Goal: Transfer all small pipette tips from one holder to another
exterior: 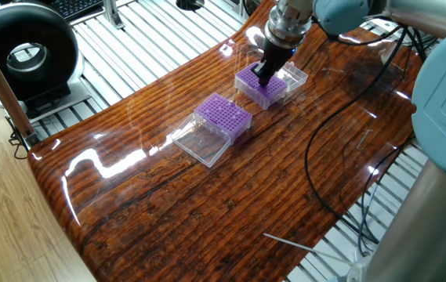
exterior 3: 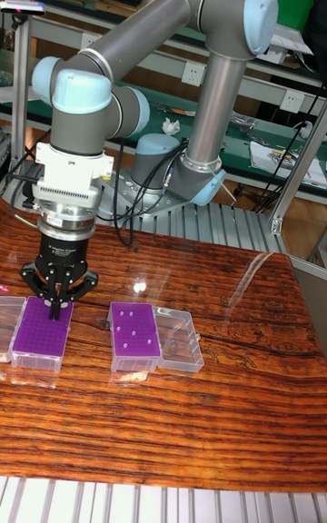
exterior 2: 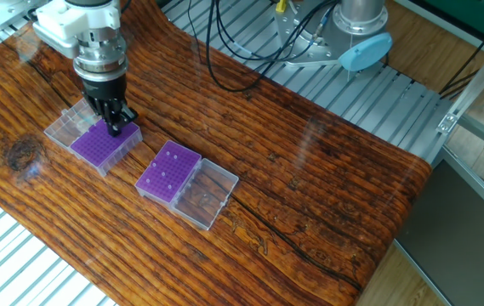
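End effector (exterior 3: 58, 308) tips nearly closed, down on one purple rack (exterior 3: 43, 330); grip unclear. Other rack (exterior 3: 136, 335) shows pale small pipette tips (exterior 3: 133, 324).

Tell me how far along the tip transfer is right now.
Done: six white tips stand in the purple grid rack beside the clear lid. In hand: the black two-finger gripper is down at the other purple grid rack. How many tips remain there is unclear.

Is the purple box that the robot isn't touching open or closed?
Open. The purple rack has its clear lid lying flat beside it on the table, and pale dots show on its uncovered top.
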`<act>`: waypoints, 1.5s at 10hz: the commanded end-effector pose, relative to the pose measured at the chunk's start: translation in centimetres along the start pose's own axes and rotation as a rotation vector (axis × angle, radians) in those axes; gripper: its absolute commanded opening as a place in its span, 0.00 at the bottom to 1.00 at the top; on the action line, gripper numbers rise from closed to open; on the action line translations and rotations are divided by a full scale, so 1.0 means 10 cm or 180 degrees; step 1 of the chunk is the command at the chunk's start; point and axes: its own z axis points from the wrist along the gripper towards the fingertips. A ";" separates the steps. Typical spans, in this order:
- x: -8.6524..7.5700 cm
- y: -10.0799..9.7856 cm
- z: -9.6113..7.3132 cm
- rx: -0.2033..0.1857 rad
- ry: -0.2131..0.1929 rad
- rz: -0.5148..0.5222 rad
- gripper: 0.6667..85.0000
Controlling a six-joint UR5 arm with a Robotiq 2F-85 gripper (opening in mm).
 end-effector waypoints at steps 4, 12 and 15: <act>0.13 0.02 -0.01 -0.0004 0.0197 -0.0031 0.24; 0.16 -0.04 -0.08 0.0065 0.0283 -0.0040 0.24; 0.22 -0.03 -0.17 0.0096 0.0336 0.0030 0.23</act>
